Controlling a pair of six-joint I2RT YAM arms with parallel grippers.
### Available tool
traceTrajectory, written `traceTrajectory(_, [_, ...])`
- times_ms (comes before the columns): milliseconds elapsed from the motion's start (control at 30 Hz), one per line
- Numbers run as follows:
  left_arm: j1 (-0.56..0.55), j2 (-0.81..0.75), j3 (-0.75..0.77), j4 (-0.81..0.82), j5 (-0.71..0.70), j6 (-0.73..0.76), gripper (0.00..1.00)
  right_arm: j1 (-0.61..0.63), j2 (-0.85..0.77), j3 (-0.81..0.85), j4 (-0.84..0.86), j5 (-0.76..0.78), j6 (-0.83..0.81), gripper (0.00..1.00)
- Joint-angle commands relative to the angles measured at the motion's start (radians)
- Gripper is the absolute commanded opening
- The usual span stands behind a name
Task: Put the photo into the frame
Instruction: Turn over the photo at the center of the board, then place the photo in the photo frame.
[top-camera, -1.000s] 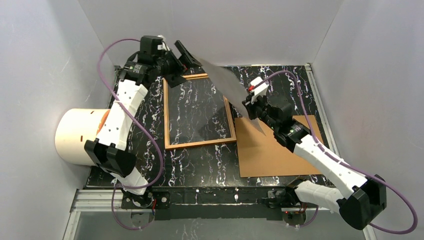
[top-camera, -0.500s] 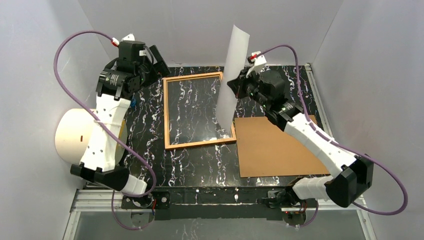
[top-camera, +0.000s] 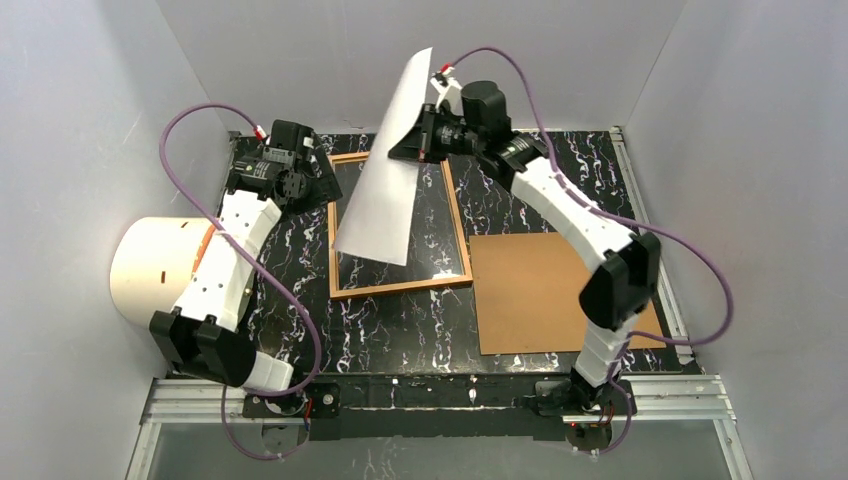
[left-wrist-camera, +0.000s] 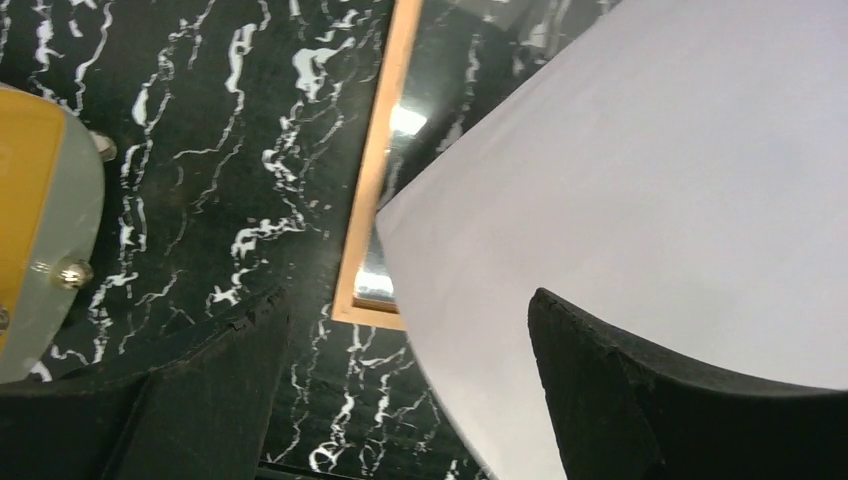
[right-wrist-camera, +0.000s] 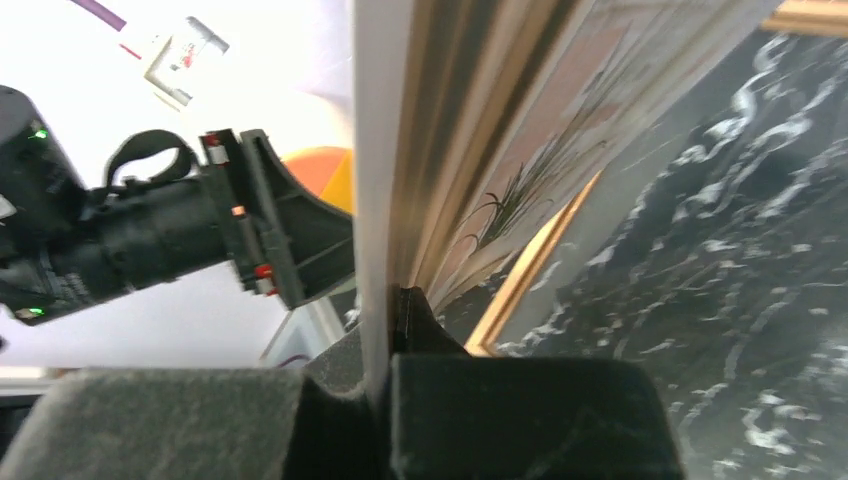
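The bench (top-camera: 420, 320) is black stone-pattern with white veins. Plain pale walls (top-camera: 560, 60) close it in at the left, far and right sides, and an aluminium rail (top-camera: 450, 392) runs along the near edge.

The frame (top-camera: 331, 235) lies flat on the bench, left of centre, and the veined surface shows through its glass. A brown board (top-camera: 550, 295) lies flat just beside the frame's near right corner. A white cylinder (top-camera: 155, 275) with an orange face sits on its side at the bench's left edge.

The photo (top-camera: 385, 190) is in the air over the far half of the frame, tilted, with its white back toward the top camera. Its lower edge hangs above the glass; I cannot tell whether it touches. The right hand (right-wrist-camera: 390, 325) is clenched on the photo's right edge, and the right wrist view shows the printed side with the spiky plant.

The left hand (top-camera: 322, 182) hovers by the frame's far left corner. Its fingers (left-wrist-camera: 640, 400) are spread apart and grasp nothing. Purple cables (top-camera: 200, 120) loop above both arms.
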Motion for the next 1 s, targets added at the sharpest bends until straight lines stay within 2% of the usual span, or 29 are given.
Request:
traceTrajectory(0, [0.069,0.033,-0.038,0.031,-0.02,0.029,0.83,-0.026,0.179,0.195,-0.187,-0.256,0.116,0.01])
traceTrajectory(133, [0.133,0.108,-0.026,0.056,0.018,0.011,0.8,-0.114,0.339,0.23,-0.244,-0.413,0.187,0.01])
traceTrajectory(267, [0.169,0.167,-0.042,0.111,0.049,0.008,0.79,-0.218,0.443,0.234,-0.292,-0.466,0.148,0.01])
traceTrajectory(400, [0.184,0.234,-0.054,0.163,0.148,0.008,0.78,-0.304,0.549,0.304,-0.444,-0.438,0.035,0.01])
traceTrajectory(533, [0.187,0.307,-0.054,0.194,0.213,0.013,0.76,-0.353,0.629,0.34,-0.509,-0.44,-0.038,0.01])
traceTrajectory(667, [0.188,0.348,-0.033,0.209,0.27,0.017,0.75,-0.356,0.629,0.359,-0.546,-0.408,-0.07,0.01])
traceTrajectory(800, [0.188,0.373,-0.016,0.213,0.298,0.031,0.75,-0.355,0.558,0.376,-0.566,-0.318,0.037,0.01])
traceTrajectory(967, [0.188,0.401,-0.013,0.216,0.319,0.039,0.75,-0.352,0.399,0.341,-0.506,-0.249,0.339,0.01])
